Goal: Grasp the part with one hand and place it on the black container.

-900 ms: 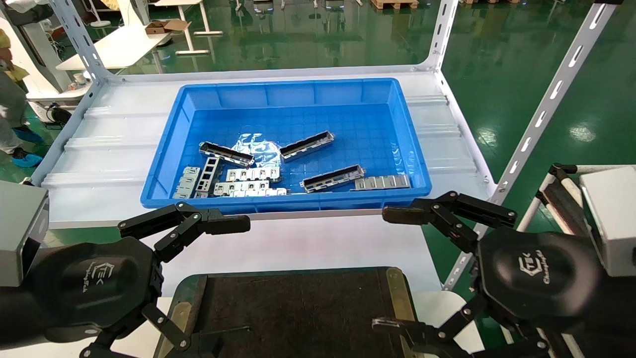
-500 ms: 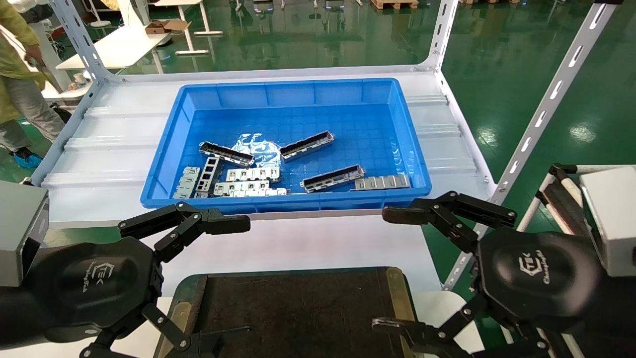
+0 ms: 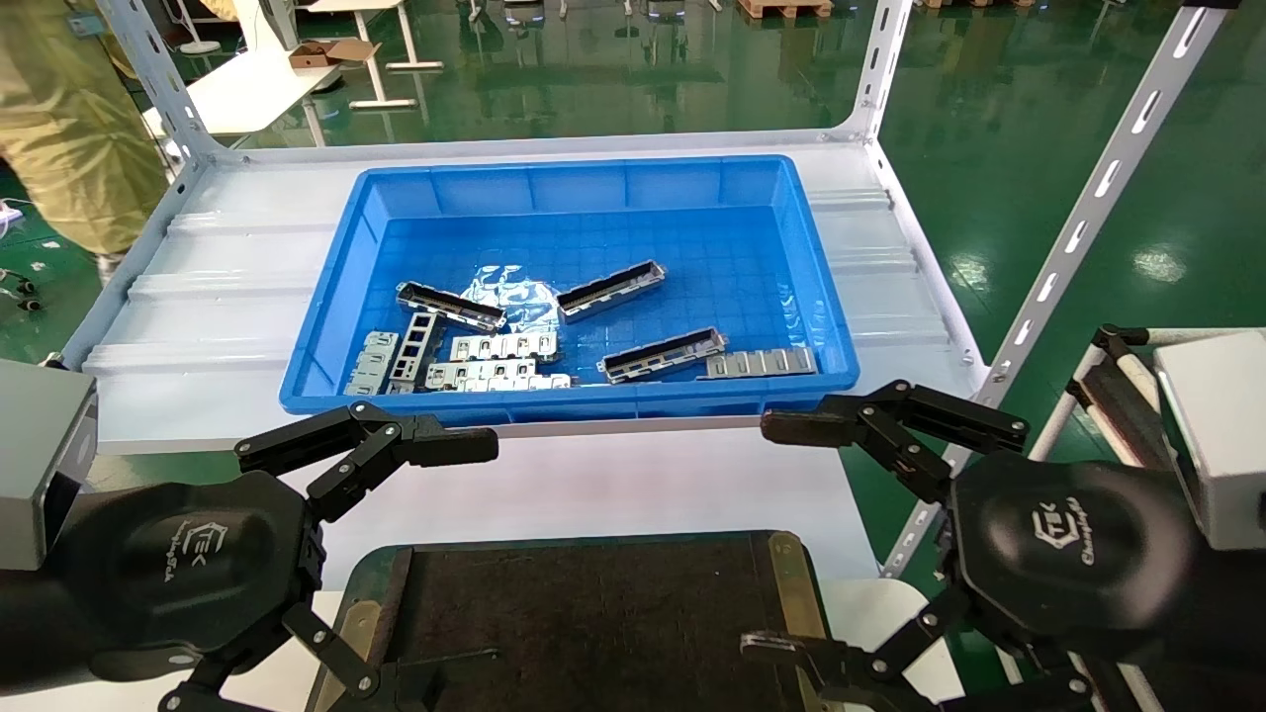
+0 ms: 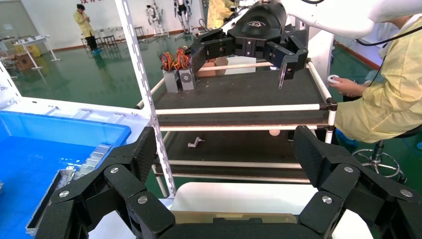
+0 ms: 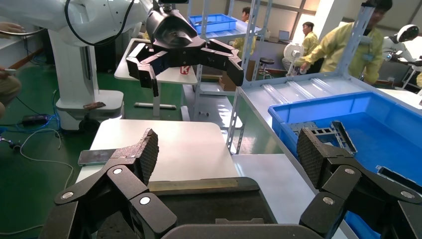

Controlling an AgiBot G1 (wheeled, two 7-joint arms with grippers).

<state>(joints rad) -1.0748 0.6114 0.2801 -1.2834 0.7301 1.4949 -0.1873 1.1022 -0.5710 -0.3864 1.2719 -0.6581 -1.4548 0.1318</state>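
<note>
Three parts lie in the blue bin (image 3: 336, 287): one channel bar (image 3: 610, 291) mid-bin, another (image 3: 662, 355) near the front wall, a third (image 3: 450, 306) to the left. The black container (image 3: 593, 613) sits close below me, between both hands; its brass strip (image 4: 224, 217) shows in the left wrist view and its dark surface (image 5: 199, 199) in the right wrist view. My left gripper (image 3: 450, 569) hovers open at the container's left side, holding nothing. My right gripper (image 3: 767, 536) hovers open at its right side, also holding nothing. Both are short of the bin.
Flat silver plates (image 3: 762, 363) (image 3: 499, 347) and a crumpled foil bag (image 3: 509, 284) share the bin. White slotted shelf posts (image 3: 1088, 213) (image 3: 148, 69) flank the shelf. A person in yellow (image 3: 69, 129) stands at the far left. A rack (image 4: 239, 107) stands to the right.
The person in yellow at the far left has stepped closer to the shelf. Both arms and the parts in the bin have not moved.
</note>
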